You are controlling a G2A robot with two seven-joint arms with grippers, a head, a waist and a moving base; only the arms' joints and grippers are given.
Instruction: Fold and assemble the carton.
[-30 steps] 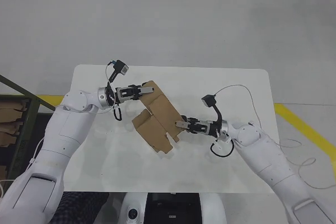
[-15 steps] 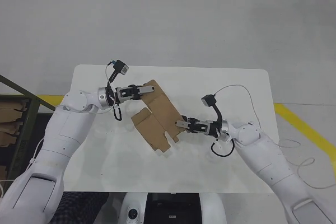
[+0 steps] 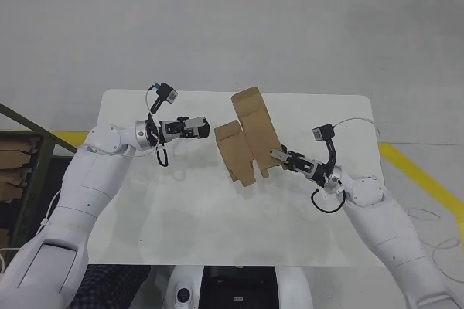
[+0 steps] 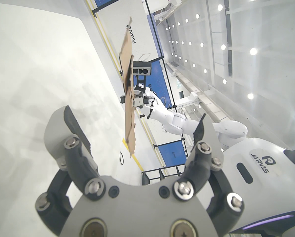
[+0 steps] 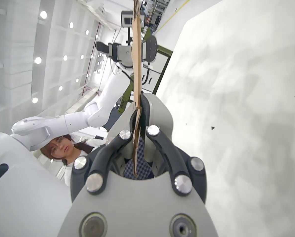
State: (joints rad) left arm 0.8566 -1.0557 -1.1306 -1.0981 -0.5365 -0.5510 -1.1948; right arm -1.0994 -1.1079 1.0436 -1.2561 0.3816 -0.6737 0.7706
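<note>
Carton (image 3: 246, 139) — a flattened brown cardboard blank with its flaps unfolded — held clear of the white surface (image 3: 178, 224), over its middle toward the far side, with the broad face turned up to the top camera. My right hand (image 3: 277, 156) grips it at the edge nearer the right arm. In the right wrist view the carton (image 5: 136, 57) runs edge-on into the hand (image 5: 137, 106), which is clamped on that thin edge. My left hand (image 3: 209, 129) sits just beside the carton's opposite edge, its jaws spread wide with nothing between them. In the left wrist view this hand (image 4: 135, 114) frames the carton (image 4: 128, 99) edge-on, some way ahead and apart from both fingers (image 4: 73, 129). From above, the carton's far flap reaches about to the back edge of the surface — I cannot tell how high it hangs. Off the surface, a yellow floor line (image 3: 417, 166) runs on the right, and a dark rack of cardboard pieces (image 3: 11, 166) stands on the left.
</note>
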